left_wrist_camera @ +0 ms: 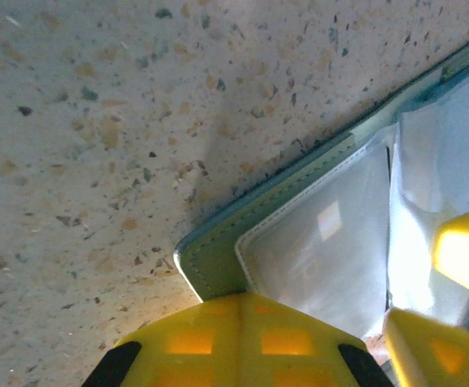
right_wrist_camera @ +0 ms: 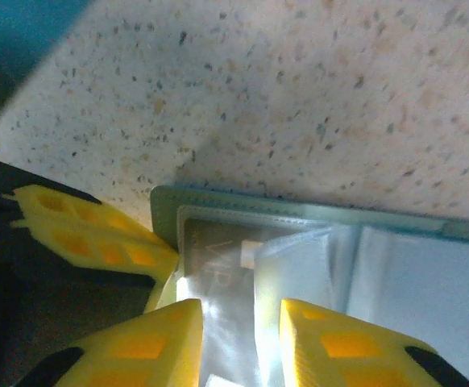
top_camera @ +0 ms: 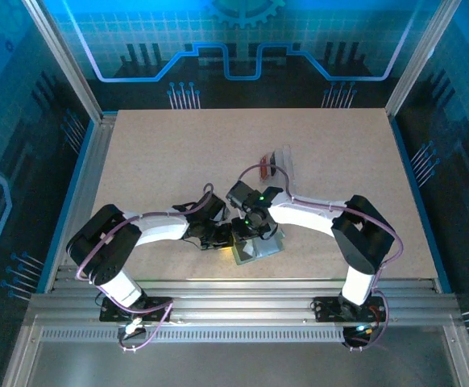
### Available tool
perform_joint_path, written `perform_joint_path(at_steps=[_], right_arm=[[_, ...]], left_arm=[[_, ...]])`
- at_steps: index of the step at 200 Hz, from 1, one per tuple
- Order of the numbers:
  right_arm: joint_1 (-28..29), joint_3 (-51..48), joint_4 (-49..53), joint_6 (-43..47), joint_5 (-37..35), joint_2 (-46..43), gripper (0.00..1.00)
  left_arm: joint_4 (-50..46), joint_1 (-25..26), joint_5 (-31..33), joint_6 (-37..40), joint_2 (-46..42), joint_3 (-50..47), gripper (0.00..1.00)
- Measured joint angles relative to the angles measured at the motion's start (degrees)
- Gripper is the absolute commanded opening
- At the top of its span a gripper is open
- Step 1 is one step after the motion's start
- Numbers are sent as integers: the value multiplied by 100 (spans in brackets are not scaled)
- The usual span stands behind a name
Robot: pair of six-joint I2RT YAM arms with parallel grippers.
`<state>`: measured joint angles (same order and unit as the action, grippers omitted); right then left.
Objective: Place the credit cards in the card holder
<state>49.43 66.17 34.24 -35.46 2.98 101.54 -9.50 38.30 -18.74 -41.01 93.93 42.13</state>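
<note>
The pale green card holder [top_camera: 249,253] lies open on the table between both arms, its clear inner sleeves up. My left gripper [left_wrist_camera: 239,326] is shut, its joined tips resting on the holder's stitched corner [left_wrist_camera: 210,264]. My right gripper [right_wrist_camera: 241,343] is open over the holder [right_wrist_camera: 164,208], its fingers on either side of a loose clear sleeve flap. A black card [right_wrist_camera: 216,247] with pale lettering sits inside a clear sleeve just beyond those fingers. The red card [top_camera: 268,164] lies farther back on the table. From above, the left gripper [top_camera: 225,237] and right gripper [top_camera: 255,230] almost touch.
A clear plastic pouch [top_camera: 285,160] lies beside the red card, behind the right arm. The speckled tabletop [top_camera: 178,153] is bare to the left and at the back. Metal rails [top_camera: 234,302] run along the near edge.
</note>
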Motion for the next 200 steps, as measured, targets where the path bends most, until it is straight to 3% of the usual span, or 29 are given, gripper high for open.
perform_joint_path(at_steps=[29, 61, 92, 120, 142, 155, 200], right_arm=[[-116, -385, -299, -103, 584, -310, 45], [-282, -693, -546, -116, 1176, -951, 53], [-424, -710, -887, -68, 1600, -1563, 55], [-581, -732, -761, -9, 1364, -1794, 39], [-680, -841, -553, 26, 1034, -1777, 15], [-713, -896, -457, 15, 896, -1659, 7], [-337, -903, -647, -28, 800, -533, 0]], left_arm=[[-4, -7, 0, -4, -15, -2, 0], [92, -59, -66, -35, -87, -81, 7], [275, -162, -175, -66, -157, -219, 12], [332, -306, -256, -59, -302, -343, 15], [225, -544, -254, -55, -584, -509, 19], [103, -671, -249, -39, -791, -575, 23], [-160, -756, -201, 105, -1191, -586, 30]])
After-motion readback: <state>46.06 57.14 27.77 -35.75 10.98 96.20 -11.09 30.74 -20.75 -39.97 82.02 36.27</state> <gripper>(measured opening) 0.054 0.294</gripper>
